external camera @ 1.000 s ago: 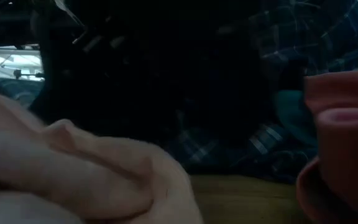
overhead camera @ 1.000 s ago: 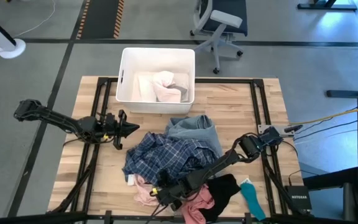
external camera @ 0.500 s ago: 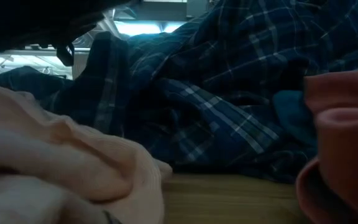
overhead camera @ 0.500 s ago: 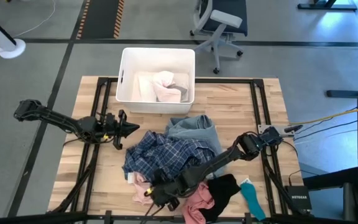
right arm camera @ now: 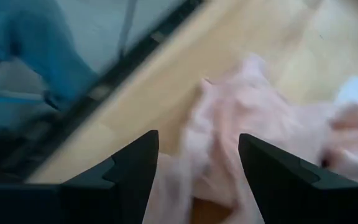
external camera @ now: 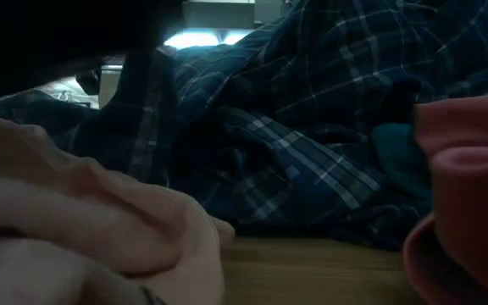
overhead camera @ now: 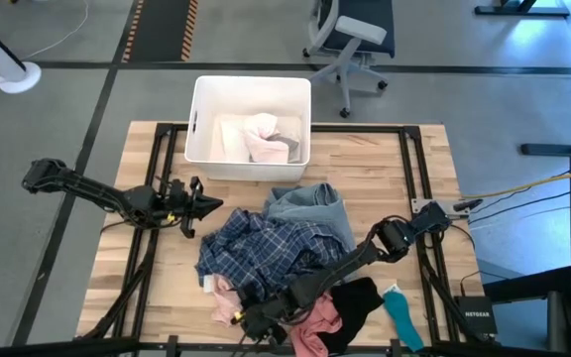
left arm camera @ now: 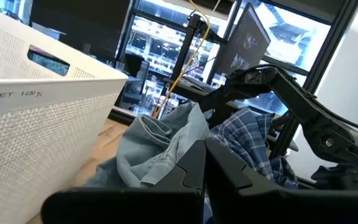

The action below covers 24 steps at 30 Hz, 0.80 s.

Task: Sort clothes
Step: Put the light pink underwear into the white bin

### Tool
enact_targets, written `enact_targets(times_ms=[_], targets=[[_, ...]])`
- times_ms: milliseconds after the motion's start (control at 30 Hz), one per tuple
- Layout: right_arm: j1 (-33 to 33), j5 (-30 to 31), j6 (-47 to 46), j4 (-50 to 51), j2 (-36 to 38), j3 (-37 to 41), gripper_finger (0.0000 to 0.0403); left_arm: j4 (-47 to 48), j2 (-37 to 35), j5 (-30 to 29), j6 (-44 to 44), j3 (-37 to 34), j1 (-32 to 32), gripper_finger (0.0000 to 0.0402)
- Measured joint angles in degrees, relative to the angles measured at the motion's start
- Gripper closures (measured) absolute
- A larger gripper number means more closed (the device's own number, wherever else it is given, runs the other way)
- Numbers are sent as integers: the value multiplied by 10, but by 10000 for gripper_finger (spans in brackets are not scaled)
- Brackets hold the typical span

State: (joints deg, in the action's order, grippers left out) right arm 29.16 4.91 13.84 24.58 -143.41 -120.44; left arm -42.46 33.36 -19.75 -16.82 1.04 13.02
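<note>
One navy-white plaid cotton shirt (overhead camera: 266,250) lies mid-table beside one light blue denim piece (overhead camera: 310,210); two pink garments, one pale (overhead camera: 228,305) and one darker (overhead camera: 315,325), lie at the near edge. The right gripper (overhead camera: 256,322), fingers spread, hovers over the pale one; the left gripper (overhead camera: 209,205), pinched closed and empty, waits beside the white rectangular plastic bin (overhead camera: 198,121).

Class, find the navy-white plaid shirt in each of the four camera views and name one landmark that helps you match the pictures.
High view: the plaid shirt lies mid-table, below the denim piece.
Low view: it fills the background, behind the pale pink garment.
Left wrist view: it shows mid-right, beside the denim piece.
Right wrist view: not in it; only the pale pink garment.
Shared landmark: the denim piece beside the shirt.
</note>
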Motion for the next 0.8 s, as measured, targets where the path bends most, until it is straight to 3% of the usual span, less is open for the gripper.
enact_targets(times_ms=[100, 300, 500, 600, 800], targets=[[-1, 52, 10, 15, 0, 0, 162, 1, 0, 0, -9, 0, 0, 402], [-3, 31, 12, 34, 0, 16, 162, 3, 0, 0, -10, 0, 0, 402], [-3, 51, 12, -1, 0, 50, 172, 4, 0, 0, -18, 0, 0, 402], [-2, 81, 31, -7, 1, 51, 219, 4, 0, 0, -17, 0, 0, 402], [-3, 84, 53, 4, 3, 41, 375, 4, 0, 0, -8, 0, 0, 402]])
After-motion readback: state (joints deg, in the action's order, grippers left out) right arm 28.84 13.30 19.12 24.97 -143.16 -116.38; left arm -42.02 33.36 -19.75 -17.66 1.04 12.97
